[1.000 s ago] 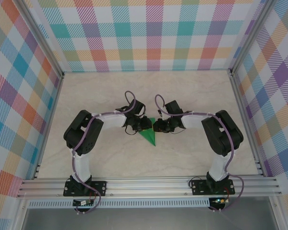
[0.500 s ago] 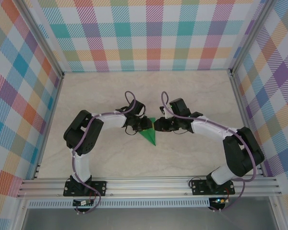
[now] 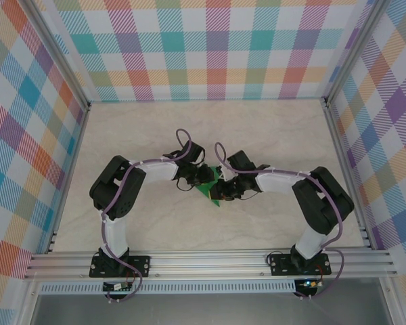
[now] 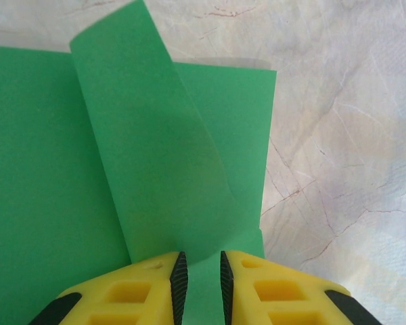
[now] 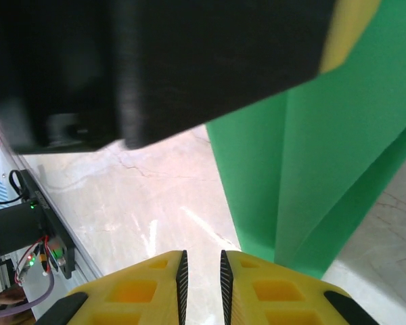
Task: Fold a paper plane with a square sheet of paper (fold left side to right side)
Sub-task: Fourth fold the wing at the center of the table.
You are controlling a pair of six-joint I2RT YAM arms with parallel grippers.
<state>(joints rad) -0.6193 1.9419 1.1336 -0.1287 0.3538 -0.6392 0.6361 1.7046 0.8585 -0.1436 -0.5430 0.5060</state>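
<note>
**Status.** The paper plane lies near the centre of the surface, with its narrow tip toward 6 o'clock. It is already reduced to a slim pointed shape with layered creases. Judged from this, the early folds are complete and the task is in its late stage. One flap stands curled above the sheet and is not yet pressed flat. Setting that flap, and any matching final crease, remains.

**Fingers.** The left fingers meet the paper at its 10 o'clock edge. They are drawn close, with green paper visible in the slim gap. Whether they pinch the flap or only press on it cannot be told. The right fingers sit at the paper's 3 o'clock side. They are narrowly parted, bare surface shows between them, and they grasp nothing.

**View comparison.** The overhead view gives the overall outline and both arms converging, but hides the folds. The left wrist view reveals the raised flap. The right wrist view reveals the long lengthwise creases, beneath a dark housing at 12 o'clock.
</note>
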